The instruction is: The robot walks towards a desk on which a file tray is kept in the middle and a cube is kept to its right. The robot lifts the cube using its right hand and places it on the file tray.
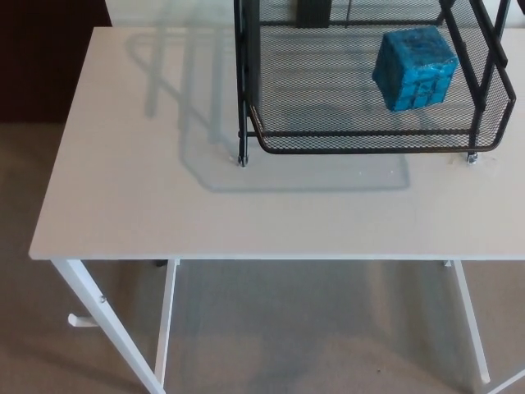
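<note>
A blue cube (415, 67) with a patterned surface rests on the mesh floor of the black wire file tray (328, 144), toward its right side. The tray stands on the white desk (164, 180) at the upper right of the head view, its top cut off by the picture's edge. Neither of my hands shows in this view.
The desk's left and front edges are in view, with its white legs (107, 328) below over a beige carpet. A dark piece of furniture (49, 57) stands beyond the desk's far left corner.
</note>
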You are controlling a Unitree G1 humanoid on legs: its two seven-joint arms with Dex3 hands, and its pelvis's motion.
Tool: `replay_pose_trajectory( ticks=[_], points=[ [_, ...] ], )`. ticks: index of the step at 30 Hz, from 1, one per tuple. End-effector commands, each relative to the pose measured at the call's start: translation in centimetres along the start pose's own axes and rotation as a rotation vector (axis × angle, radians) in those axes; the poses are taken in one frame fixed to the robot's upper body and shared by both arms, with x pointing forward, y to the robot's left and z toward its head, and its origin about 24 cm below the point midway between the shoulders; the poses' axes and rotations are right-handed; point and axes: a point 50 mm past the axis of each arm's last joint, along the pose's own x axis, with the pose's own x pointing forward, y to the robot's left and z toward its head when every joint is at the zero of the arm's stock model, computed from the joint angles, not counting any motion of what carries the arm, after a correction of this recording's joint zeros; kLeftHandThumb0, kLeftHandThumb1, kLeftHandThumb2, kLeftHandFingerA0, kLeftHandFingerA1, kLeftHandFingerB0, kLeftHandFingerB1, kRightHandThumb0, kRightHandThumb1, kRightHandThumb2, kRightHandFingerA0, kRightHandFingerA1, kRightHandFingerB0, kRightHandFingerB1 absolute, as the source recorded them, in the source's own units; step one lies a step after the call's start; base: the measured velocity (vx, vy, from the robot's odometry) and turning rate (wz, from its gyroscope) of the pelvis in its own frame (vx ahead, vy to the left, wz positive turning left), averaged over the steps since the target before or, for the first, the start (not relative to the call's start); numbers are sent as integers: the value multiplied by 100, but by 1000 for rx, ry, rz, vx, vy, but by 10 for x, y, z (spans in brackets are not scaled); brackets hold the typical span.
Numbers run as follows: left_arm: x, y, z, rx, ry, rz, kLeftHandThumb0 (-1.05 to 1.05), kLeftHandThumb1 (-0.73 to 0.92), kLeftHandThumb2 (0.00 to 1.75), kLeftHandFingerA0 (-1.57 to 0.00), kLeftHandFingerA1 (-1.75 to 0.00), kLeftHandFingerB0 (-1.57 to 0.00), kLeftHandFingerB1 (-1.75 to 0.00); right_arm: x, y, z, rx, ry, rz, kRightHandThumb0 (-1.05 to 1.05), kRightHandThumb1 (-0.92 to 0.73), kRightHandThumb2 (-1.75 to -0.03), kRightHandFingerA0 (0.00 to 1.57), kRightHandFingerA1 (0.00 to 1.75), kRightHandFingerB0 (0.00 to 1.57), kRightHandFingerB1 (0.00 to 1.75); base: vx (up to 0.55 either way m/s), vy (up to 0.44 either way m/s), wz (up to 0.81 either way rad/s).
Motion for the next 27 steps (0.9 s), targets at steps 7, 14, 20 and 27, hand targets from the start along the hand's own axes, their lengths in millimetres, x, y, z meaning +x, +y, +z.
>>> replay_pose_trajectory(
  ticks=[7,14,20,27],
  points=[
    [-3,13,0,35,3,20,-63,89,66,-41,-53,-26,-39,-123,80,-179,-1349,808,806,-60,-67,-59,28,48,46,45,0,0,0],
    [-2,16,1,54,31,29,-61,89,66,-40,-55,-29,-42,-139,79,-159,14,876,127,-65,-79,-102,61,99,0,25,0,0,0],
    [-4,19,-6,53,76,62,-61,86,66,-37,-56,-28,-44,-138,82,-157,-92,585,341,-45,-64,-58,66,109,65,93,0,0,0],
    [-3,19,-4,37,70,61,-65,85,68,-34,-56,-26,-43,-137,83,-154,-146,516,359,-45,-64,-58,66,109,65,93,0,0,2]
  ],
)
